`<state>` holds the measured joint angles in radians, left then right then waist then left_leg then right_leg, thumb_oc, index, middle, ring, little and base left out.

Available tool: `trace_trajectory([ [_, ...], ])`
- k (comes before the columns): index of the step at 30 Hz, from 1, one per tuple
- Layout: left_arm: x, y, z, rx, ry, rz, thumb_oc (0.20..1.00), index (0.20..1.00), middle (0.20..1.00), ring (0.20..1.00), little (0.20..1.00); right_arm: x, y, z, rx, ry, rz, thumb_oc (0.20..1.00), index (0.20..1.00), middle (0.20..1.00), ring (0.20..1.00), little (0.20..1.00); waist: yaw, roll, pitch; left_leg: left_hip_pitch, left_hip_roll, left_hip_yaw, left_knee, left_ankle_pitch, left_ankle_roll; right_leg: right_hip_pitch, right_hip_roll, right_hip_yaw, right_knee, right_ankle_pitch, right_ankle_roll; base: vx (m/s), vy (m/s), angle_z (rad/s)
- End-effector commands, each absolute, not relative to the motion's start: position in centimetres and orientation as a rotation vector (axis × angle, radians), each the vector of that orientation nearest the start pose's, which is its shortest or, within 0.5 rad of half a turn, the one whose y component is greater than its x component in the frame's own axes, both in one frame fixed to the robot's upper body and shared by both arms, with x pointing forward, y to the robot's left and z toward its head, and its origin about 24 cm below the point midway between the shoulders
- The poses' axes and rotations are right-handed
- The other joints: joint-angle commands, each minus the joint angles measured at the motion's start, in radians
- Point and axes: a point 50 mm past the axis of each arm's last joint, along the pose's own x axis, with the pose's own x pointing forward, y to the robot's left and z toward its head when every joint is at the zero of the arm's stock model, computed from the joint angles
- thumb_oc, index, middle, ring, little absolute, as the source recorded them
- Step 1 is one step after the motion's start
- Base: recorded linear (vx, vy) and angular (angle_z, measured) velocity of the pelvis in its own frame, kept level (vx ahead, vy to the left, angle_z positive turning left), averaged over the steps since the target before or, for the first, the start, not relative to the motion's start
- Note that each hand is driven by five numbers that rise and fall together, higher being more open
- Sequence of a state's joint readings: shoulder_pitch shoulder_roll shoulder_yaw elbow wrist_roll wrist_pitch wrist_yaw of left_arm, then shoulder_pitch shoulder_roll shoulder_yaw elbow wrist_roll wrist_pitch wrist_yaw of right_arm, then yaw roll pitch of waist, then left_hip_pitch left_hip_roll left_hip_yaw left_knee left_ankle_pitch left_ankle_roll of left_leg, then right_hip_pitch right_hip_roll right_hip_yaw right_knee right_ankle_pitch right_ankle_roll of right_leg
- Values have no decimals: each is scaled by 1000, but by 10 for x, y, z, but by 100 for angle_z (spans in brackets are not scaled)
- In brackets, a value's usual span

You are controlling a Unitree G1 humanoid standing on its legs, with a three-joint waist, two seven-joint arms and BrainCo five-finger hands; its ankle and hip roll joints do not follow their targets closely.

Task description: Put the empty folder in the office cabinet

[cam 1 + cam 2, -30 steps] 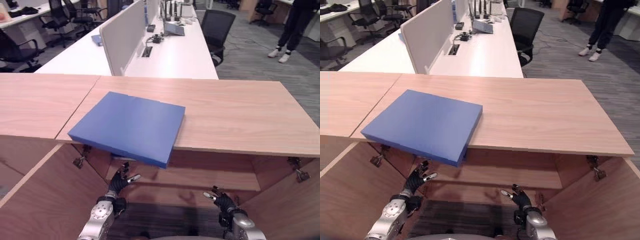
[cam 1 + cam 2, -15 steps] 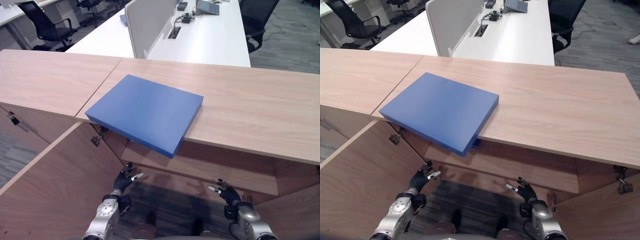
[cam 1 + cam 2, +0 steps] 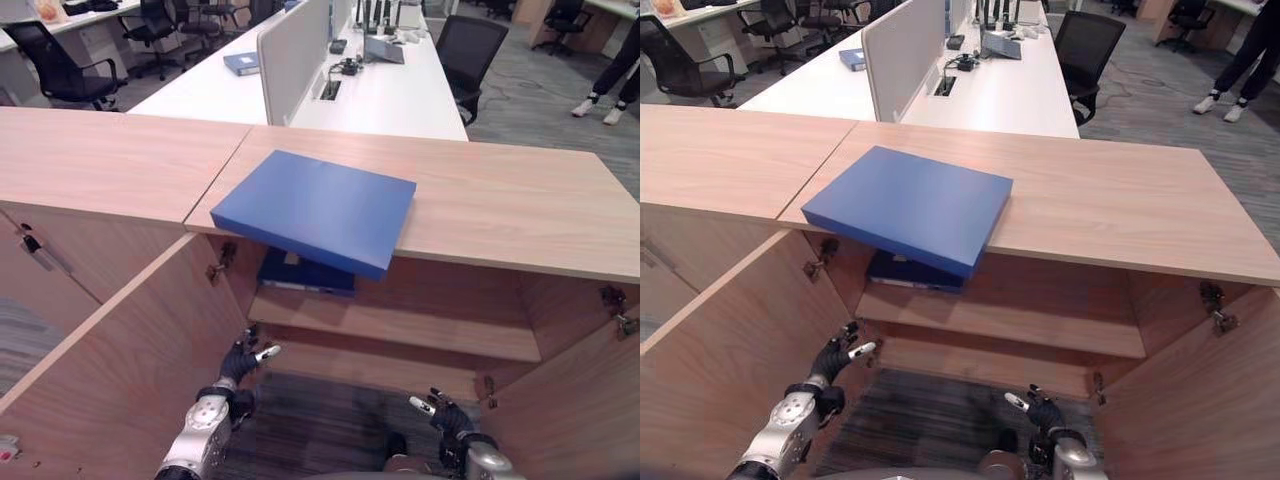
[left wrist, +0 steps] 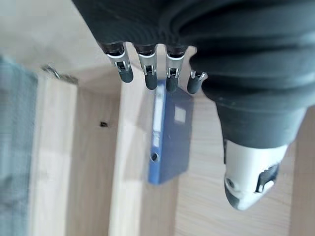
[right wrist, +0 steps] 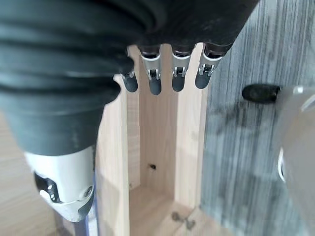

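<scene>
1. The blue folder [image 3: 318,207] lies flat on the wooden counter [image 3: 520,210], its near corner jutting out past the front edge, over the open cabinet [image 3: 400,330] below
2. Nothing is touching it, and both hands are well apart from it, low down in front of the cabinet opening
3. Inside, on the upper shelf [image 3: 420,328], a second blue binder [image 3: 305,275] lies flat at the left end, right beneath the overhanging folder; the left wrist view shows its spine label and ring hole [image 4: 165,132]
4. The left hand [image 3: 241,358] hangs near the open left cabinet door [image 3: 110,370], fingers [image 4: 147,73] straight and loose, thumb held apart, holding nothing
5. The right hand [image 3: 443,413] sits low on the right, fingers [image 5: 179,73] relaxed and extended, also holding nothing, pointing towards the cabinet's interior
6. The right cabinet door [image 3: 590,400] stands swung wide too, hinges [image 3: 612,300] showing
7. Beyond the counter there's a white desk [image 3: 380,95] with a grey divider panel [image 3: 290,50] and office chairs [image 3: 465,50]
8. A person's legs [image 3: 610,75] show at the far right on the carpet
</scene>
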<state>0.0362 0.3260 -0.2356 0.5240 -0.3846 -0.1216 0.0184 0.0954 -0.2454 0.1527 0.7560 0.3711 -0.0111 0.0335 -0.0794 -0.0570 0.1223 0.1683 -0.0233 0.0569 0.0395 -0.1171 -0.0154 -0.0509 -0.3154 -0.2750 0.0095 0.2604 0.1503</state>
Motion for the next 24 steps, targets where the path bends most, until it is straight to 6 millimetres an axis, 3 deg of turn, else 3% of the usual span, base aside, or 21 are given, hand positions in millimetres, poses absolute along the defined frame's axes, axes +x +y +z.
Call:
trace_trajectory([
  [1,234,190,-39,-9,313,-55,1000,1000,1000,1000,1000,200,-212,-92,54,638,-59,1000,1000,1000,1000,1000,6,87,72,55,77,11,-127,18,-40,-99,117,130,89,-81,42,-437,94,34],
  [3,231,194,-40,-9,320,-45,1000,1000,1000,1000,1000,201,-206,-88,52,609,-31,1000,1000,1000,1000,1000,67,88,46,-2,76,56,-127,71,-20,35,98,63,170,-190,-3,-390,29,-9],
  [5,228,197,-40,-6,320,-29,1000,1000,1000,1000,1000,201,-200,-90,58,617,-16,1000,1000,1000,1000,1000,108,65,13,-37,71,80,-123,88,-27,138,72,32,99,-191,6,-173,-106,-39],
  [9,231,203,-28,27,250,-2,1000,1000,1000,1000,1000,204,-195,-88,42,611,23,1000,1000,1000,1000,1000,127,53,-15,-26,109,101,-123,97,-49,204,89,19,-37,-196,4,-33,-213,-97],
  [13,242,207,9,170,69,20,1000,1000,1000,1000,1000,195,-200,-92,54,625,-22,1000,1000,1000,1000,1000,130,44,-16,-20,132,83,-123,114,-74,251,116,-11,-74,-218,-3,-36,-119,5],
  [14,241,207,9,171,69,21,1000,1000,1000,1000,1000,195,-200,-93,54,625,-21,1000,1000,1000,1000,1000,129,44,-15,-20,133,83,-123,114,-74,252,117,-12,-75,-218,-4,-28,-81,24],
  [17,248,209,54,531,-175,38,1000,1000,1000,1000,1000,190,-198,-95,61,614,-45,1000,1000,1000,1000,1000,133,38,-18,-15,151,75,-125,120,-91,268,133,-24,-87,-235,-7,-24,-82,11],
  [24,251,216,122,975,-565,181,1000,1000,1000,1000,1000,188,-187,-93,81,585,3,1000,1000,1000,1000,1000,124,38,-32,11,176,97,-127,121,-113,281,152,-15,-96,-246,-10,6,-58,-4],
])
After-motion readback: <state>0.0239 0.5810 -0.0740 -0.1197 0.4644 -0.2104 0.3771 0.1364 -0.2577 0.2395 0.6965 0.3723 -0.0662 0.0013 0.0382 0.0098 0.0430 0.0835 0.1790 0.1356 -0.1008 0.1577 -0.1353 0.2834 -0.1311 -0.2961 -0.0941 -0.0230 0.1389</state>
